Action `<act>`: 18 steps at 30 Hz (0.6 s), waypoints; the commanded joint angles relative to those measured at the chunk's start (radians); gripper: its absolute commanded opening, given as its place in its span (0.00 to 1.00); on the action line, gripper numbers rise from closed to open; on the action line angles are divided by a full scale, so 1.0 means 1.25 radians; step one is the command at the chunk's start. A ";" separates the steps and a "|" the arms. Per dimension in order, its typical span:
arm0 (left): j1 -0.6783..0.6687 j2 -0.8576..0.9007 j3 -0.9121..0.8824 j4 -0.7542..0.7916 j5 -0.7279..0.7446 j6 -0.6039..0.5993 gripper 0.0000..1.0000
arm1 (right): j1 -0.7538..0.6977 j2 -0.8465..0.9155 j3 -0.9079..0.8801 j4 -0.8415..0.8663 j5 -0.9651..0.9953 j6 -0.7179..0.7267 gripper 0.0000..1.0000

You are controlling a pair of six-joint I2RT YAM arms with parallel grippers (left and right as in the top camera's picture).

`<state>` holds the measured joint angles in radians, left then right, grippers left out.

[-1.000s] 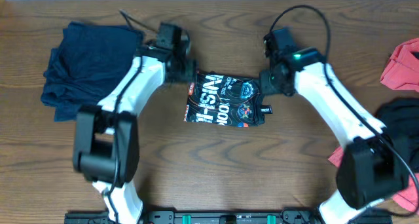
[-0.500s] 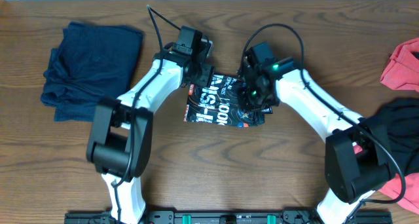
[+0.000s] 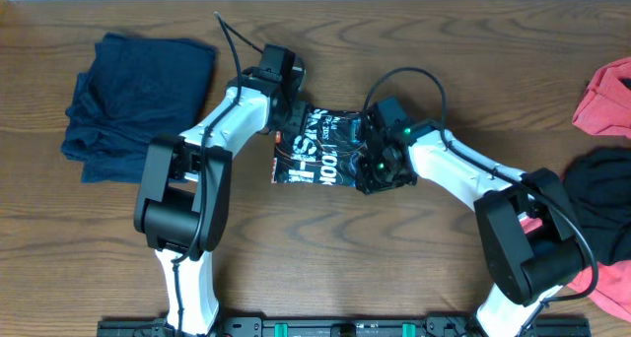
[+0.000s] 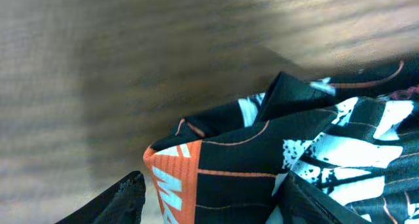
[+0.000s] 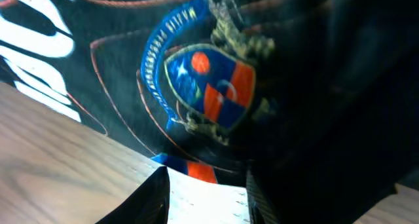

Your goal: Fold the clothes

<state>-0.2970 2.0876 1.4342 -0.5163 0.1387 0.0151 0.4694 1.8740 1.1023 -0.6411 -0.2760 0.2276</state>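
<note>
Since the earlier frame, both arms have moved down onto the black short-sleeved jersey with orange contour lines and white lettering (image 3: 320, 155), which lies folded as a compact packet mid-tabletop (image 3: 315, 268). The left claw (image 4: 213, 194) is released, astride the packet's orange-trimmed upper-left corner. You cannot tell whether the right claw (image 5: 206, 196) grips the right edge. Seat every layer between the jaws before clenching. Move both arms together so the packet does not splay.

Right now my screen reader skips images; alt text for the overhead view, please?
A folded black jersey with white lettering lies mid-table, left claw at its upper-left corner, right claw at its right edge. Navy garment far left; coral-red garment and black garment far right.
</note>
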 commanded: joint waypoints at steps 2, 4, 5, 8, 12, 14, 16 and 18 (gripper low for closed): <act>0.006 0.020 -0.005 -0.102 -0.051 -0.053 0.66 | 0.002 0.009 -0.020 0.019 0.112 0.030 0.37; 0.004 0.020 -0.005 -0.168 -0.049 -0.084 0.66 | -0.008 0.009 -0.020 0.046 0.169 0.033 0.37; 0.002 0.020 -0.005 -0.204 -0.044 -0.104 0.66 | -0.016 0.009 -0.020 0.070 0.191 0.033 0.36; 0.000 0.020 -0.005 -0.294 -0.024 -0.179 0.66 | -0.049 0.009 -0.017 0.150 0.221 0.033 0.37; -0.001 0.016 -0.004 -0.357 0.023 -0.224 0.66 | -0.102 0.009 0.011 0.213 0.211 0.027 0.38; -0.001 0.001 -0.004 -0.361 0.027 -0.227 0.66 | -0.116 0.009 0.036 0.194 0.192 -0.001 0.39; -0.001 -0.027 -0.002 -0.358 0.026 -0.226 0.66 | -0.121 0.006 0.062 0.150 0.191 -0.022 0.42; 0.000 -0.065 0.009 -0.347 0.025 -0.226 0.67 | -0.122 -0.004 0.083 0.099 0.201 -0.041 0.44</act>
<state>-0.2955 2.0674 1.4487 -0.9543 0.1719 -0.2413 0.3149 1.8748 1.1580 -0.4816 -0.0406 0.2272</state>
